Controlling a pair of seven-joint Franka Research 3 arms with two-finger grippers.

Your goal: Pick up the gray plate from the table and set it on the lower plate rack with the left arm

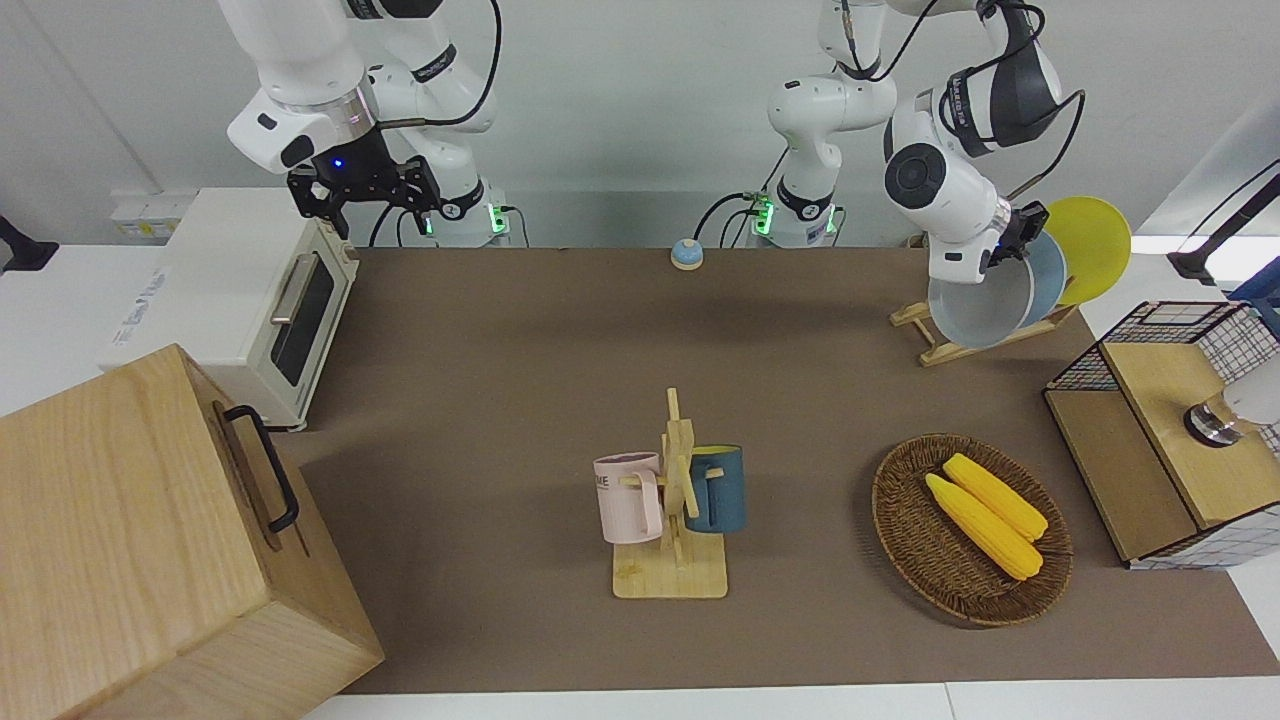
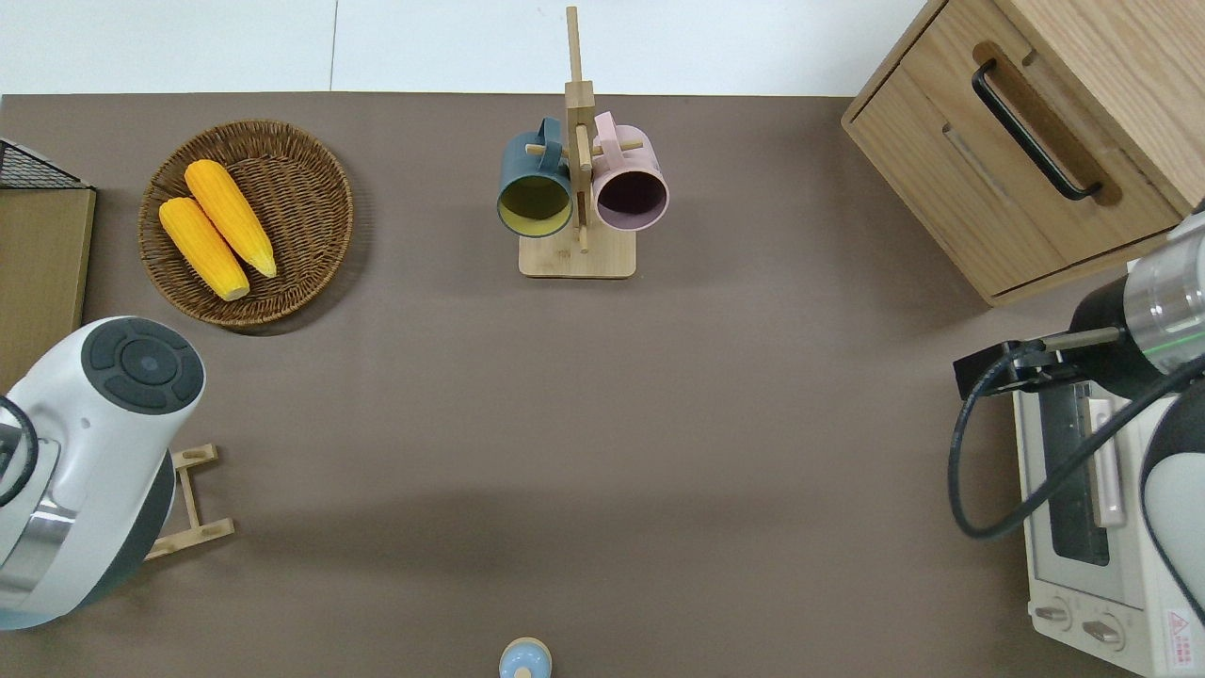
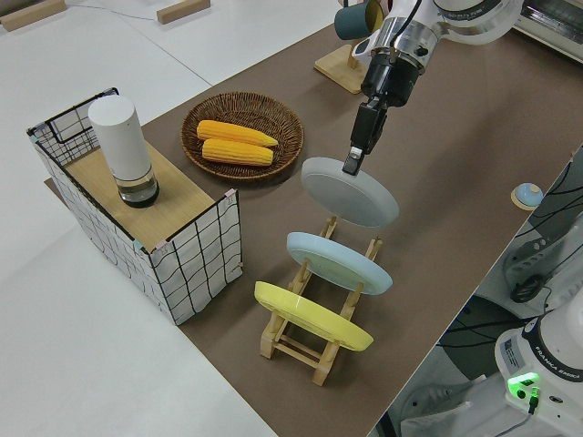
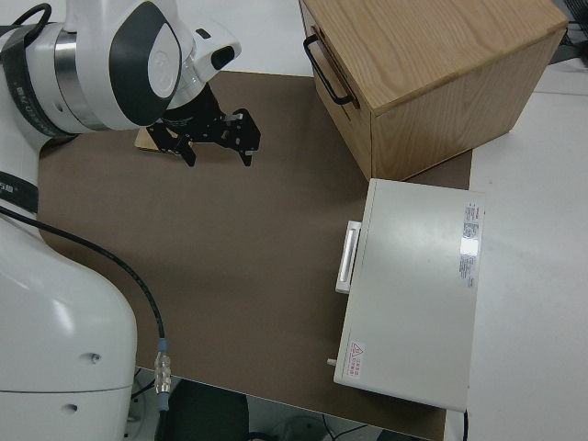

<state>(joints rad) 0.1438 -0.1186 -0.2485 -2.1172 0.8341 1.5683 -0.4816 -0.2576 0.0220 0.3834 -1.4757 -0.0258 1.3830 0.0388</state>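
My left gripper [image 3: 352, 165] is shut on the upper rim of the gray plate [image 3: 351, 191] and holds it tilted over the open end of the lower plate rack [image 3: 310, 341]. It also shows in the front view [image 1: 1012, 250], with the plate [image 1: 978, 305] beside a light-blue plate [image 1: 1048, 272] and a yellow plate [image 1: 1095, 245] that stand in the rack [image 1: 955, 347]. I cannot tell whether the gray plate's lower edge touches the rails. In the overhead view the arm hides it. The right arm is parked, its gripper [image 4: 213, 140] open. The table [image 1: 500, 350] is brown.
A mug stand [image 1: 672, 510] with a pink and a blue mug stands mid-table. A wicker basket [image 1: 905, 540] with two corn cobs and a wire-sided box [image 1: 1170, 430] lie farther from the robots than the rack. A toaster oven [image 1: 250, 300] and a wooden cabinet [image 1: 130, 540] are at the right arm's end.
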